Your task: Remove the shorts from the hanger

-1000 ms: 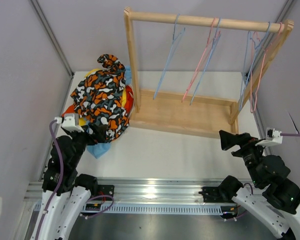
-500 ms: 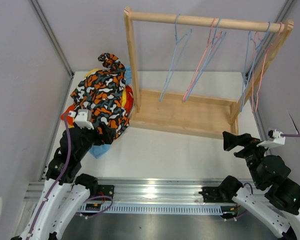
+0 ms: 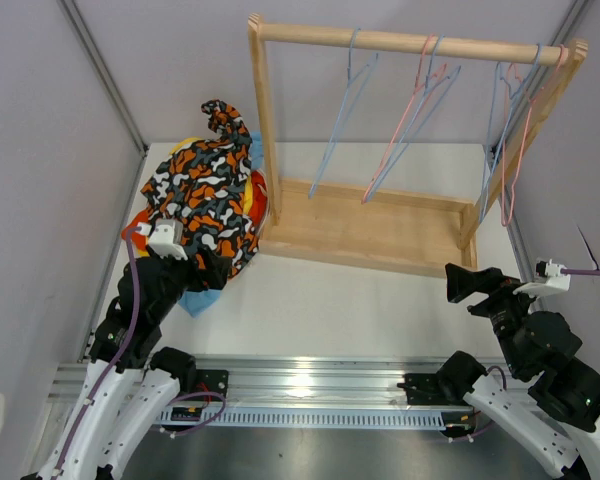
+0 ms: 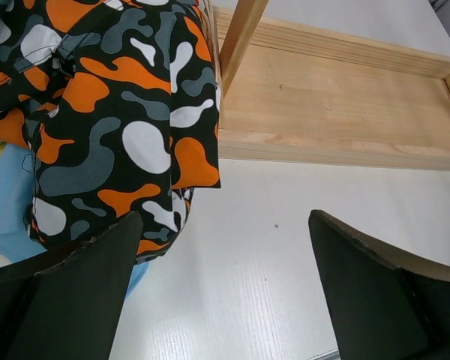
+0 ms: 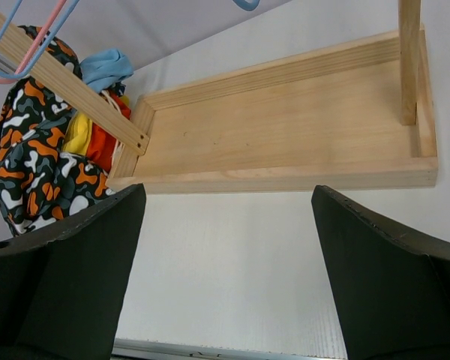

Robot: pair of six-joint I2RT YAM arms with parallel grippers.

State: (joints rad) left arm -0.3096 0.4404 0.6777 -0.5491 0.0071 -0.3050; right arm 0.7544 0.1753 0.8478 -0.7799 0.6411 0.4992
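The shorts lie in a heap on the table left of the wooden rack. The black-orange-white blotch pair is on top and fills the upper left of the left wrist view. Light blue, yellow and red-orange fabric show at the heap's edges. The dark blue cartoon pair is hidden. Several bare wire hangers hang on the rack's rail. My left gripper is open and empty at the heap's near edge. My right gripper is open and empty, near the rack's right base.
The wooden rack has a flat base tray and two uprights; its rail spans the back. Grey walls close in left, right and behind. A metal rail runs along the near table edge.
The left arm has lowered and moved slightly toward the heap. The blue and pink hangers on the rail are swinging. The right arm has barely moved.
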